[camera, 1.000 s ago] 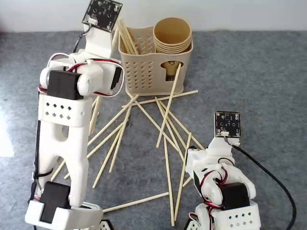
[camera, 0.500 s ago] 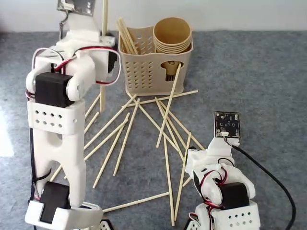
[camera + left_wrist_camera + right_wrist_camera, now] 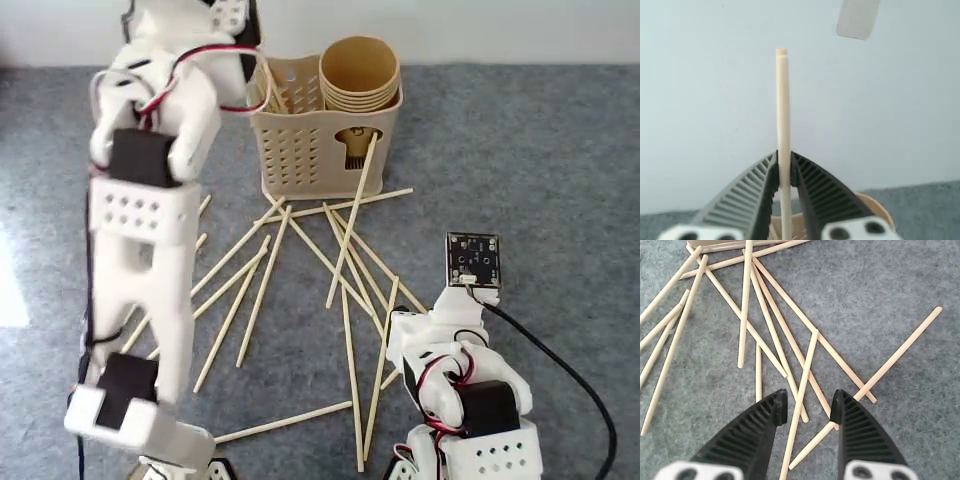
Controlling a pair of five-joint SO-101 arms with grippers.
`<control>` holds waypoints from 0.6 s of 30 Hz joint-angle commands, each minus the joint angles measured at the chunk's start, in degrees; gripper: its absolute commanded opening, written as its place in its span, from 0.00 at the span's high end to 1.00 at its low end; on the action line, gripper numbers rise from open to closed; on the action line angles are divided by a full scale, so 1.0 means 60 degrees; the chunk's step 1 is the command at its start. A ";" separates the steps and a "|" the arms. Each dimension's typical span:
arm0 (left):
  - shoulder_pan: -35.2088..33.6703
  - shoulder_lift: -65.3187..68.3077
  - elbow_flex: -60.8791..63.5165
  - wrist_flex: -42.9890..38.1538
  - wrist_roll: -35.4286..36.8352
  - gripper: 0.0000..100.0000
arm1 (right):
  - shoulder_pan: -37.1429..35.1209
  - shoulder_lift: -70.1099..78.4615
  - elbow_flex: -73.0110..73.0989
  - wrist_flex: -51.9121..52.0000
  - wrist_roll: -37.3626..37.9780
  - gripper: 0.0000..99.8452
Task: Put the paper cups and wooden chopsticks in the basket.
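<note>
My left end effector (image 3: 784,162) is clamped on one wooden chopstick (image 3: 782,110) near the basket (image 3: 310,165), a light, stiff, slick stick that I judge could pivot, while my right end effector (image 3: 807,407) hangs open over scattered chopsticks (image 3: 745,305) on the table (image 3: 520,150).

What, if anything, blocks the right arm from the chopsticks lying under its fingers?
Probably nothing, so likely yes: the right arm's fingers hang open just over the loose chopsticks, nothing between them.

I see soft, even light over the grey mat (image 3: 560,150). A bright patch (image 3: 10,290) glares at its left edge; the chopsticks (image 3: 744,300) throw only faint shadows.
</note>
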 commanded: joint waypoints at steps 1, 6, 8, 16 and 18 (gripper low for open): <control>0.0044 0.0498 -0.0315 -0.1465 0.0469 0.99 | 0.0081 -0.0095 -0.0088 -0.0227 -0.0103 0.84; 0.0000 0.1465 -0.0330 -0.3282 0.0484 0.99 | 0.0081 -0.0095 -0.0044 -0.0227 -0.0103 0.84; 0.0000 0.1758 -0.0330 -0.3385 0.0469 0.99 | 0.0081 -0.0095 -0.0044 -0.0227 -0.0103 0.84; -0.0015 0.2755 -0.0271 -0.3370 -0.0381 0.98 | 0.0081 -0.0095 -0.0015 -0.0227 -0.0103 0.84; 0.0000 0.2930 -0.0256 -0.3253 -0.0586 0.98 | 0.0081 -0.0095 0.0000 -0.0227 -0.0103 0.84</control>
